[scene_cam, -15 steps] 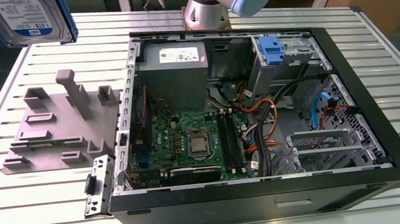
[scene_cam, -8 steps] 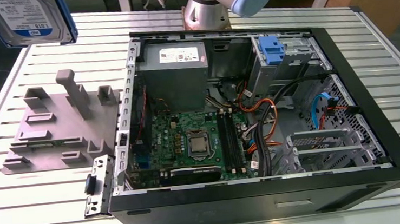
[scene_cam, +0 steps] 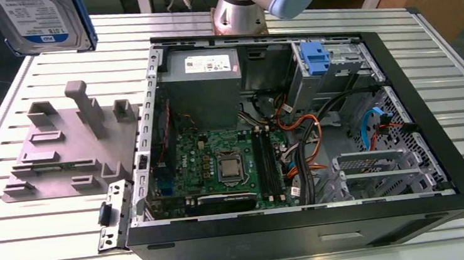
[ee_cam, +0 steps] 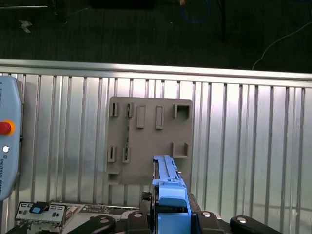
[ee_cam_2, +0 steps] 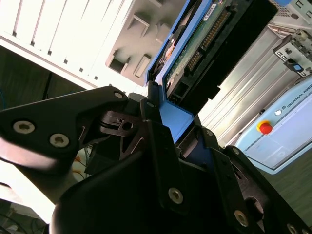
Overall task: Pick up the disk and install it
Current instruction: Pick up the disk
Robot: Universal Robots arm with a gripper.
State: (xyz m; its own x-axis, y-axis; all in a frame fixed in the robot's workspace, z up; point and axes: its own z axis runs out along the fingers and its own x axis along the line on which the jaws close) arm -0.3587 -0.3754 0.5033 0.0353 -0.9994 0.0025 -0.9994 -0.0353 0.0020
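Gripping the disk (ee_cam_2: 200, 44) by its blue rail end, the gripper (ee_cam_2: 174, 127) is clenched on it. The drive juts straight out beyond its jaws, and the grey fixture plate (ee_cam: 146, 141) lies well apart ahead of them. The drive is likely stiff, fairly heavy and shock-sensitive, so the rails suit holding better than the exposed circuit board. The contact itself is hidden, and the drive's far end is cut off.

The disk (scene_cam: 37, 18) is silver with blue rails (ee_cam: 170, 195).

The exterior view's top edge cuts off the disk (scene_cam: 41, 20).
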